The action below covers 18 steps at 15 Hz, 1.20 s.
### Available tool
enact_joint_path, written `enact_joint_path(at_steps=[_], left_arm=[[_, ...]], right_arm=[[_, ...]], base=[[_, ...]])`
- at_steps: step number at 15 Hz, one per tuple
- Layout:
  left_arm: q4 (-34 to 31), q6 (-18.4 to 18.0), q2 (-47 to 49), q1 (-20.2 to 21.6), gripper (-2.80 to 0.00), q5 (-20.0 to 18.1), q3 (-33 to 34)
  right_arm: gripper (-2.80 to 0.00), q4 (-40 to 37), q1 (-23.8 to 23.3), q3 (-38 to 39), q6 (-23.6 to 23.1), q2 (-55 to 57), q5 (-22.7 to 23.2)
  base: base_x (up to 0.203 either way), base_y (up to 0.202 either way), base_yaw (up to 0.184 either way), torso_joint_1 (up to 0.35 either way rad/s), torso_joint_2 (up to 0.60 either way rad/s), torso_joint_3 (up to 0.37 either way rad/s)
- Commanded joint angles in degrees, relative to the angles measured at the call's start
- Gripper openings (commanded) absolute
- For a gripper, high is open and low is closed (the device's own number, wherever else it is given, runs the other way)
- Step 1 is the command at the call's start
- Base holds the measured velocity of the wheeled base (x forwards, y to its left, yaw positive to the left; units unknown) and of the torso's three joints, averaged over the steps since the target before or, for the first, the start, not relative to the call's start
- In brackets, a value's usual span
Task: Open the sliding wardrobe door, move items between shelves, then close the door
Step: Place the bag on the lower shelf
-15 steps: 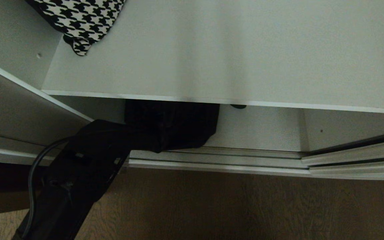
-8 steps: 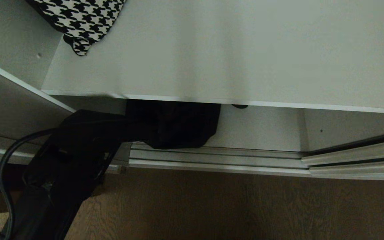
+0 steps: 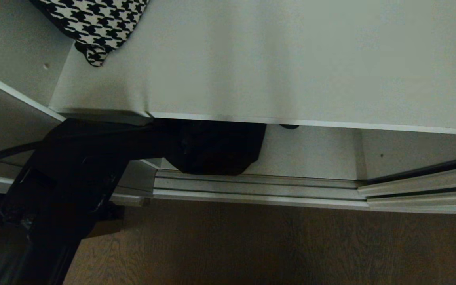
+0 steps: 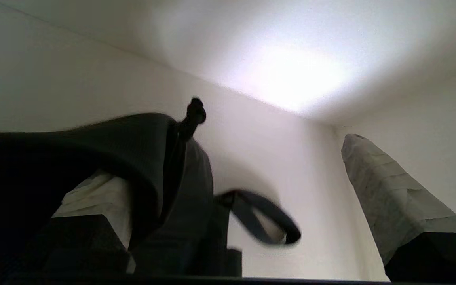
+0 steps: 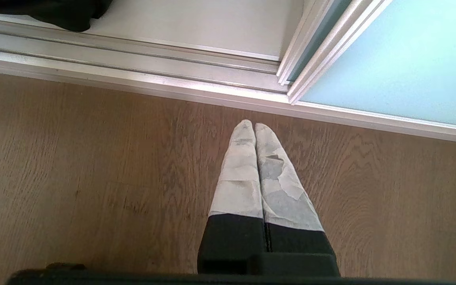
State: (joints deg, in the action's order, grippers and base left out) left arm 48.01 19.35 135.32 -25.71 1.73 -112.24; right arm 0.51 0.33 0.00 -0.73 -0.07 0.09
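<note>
**Letting the bag go on the low shelf**

While the right gripper [image 5: 255,126] hangs parked over the wood floor [image 3: 275,245] outside the wardrobe, its two fingers pressed together, the left gripper [image 4: 228,206] works inside the lower compartment with its fingers spread wide apart. One finger [image 4: 386,198] stands bare against the white wall; the other is draped by the black bag [image 4: 149,158], whose strap [image 4: 259,217] dangles between them. I judge the release is nearly done but the cloth may catch on that covered finger, so the arm should draw back slowly and straight, letting the fabric slide off rather than dragging the bag out.

Nearest lies the silver door track [image 3: 259,190]; the bag [image 3: 216,150] rests on the lower shelf [image 3: 311,158] just behind it, so little room lies at the lip. Above, the front edge of the upper shelf [image 3: 291,79] overhangs the arm closely; lifting early would strike it. A houndstooth cloth [image 3: 93,23] lies far back at its left corner. The sliding door [image 5: 402,63] stands aside to the right.
</note>
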Motion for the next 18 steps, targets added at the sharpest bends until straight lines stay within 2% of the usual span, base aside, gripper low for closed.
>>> enact_joint_path(at_steps=[1,3,6,9,13,15,18], left_arm=[[-2.28,-0.44,0.52,0.04,0.0,-1.43,0.0],[-3.43,-2.18,0.52,0.11,0.0,-1.13,0.0],[-5.9,-12.21,1.7,0.17,0.0,-1.46,0.0],[-6.33,-18.49,2.76,0.29,0.0,-1.3,0.0],[-3.78,-31.84,4.0,1.28,0.0,-1.7,0.0],[-2.28,-35.64,3.98,2.21,0.0,-3.95,0.0],[-8.03,-40.3,1.96,3.97,0.0,-7.5,0.0]], right_arm=[[-2.8,0.02,0.02,0.0,-0.06,-0.01,-0.01],[-2.8,0.02,0.02,0.0,-0.06,-0.01,-0.01],[-2.8,0.02,0.02,0.0,-0.06,-0.01,-0.01],[-2.8,0.02,0.02,0.0,-0.06,-0.01,-0.01],[-2.8,0.02,0.02,0.0,-0.06,-0.01,-0.01],[-2.8,0.02,0.02,0.0,-0.06,-0.01,-0.01],[-2.8,0.02,0.02,0.0,-0.06,-0.01,-0.01]], base=[[0.0,0.0,0.0,0.0,0.0,0.0],[0.0,0.0,0.0,0.0,0.0,0.0],[0.0,0.0,0.0,0.0,0.0,0.0],[0.0,0.0,0.0,0.0,0.0,0.0],[0.0,0.0,0.0,0.0,0.0,0.0],[0.0,0.0,0.0,0.0,0.0,0.0],[0.0,0.0,0.0,0.0,0.0,0.0]])
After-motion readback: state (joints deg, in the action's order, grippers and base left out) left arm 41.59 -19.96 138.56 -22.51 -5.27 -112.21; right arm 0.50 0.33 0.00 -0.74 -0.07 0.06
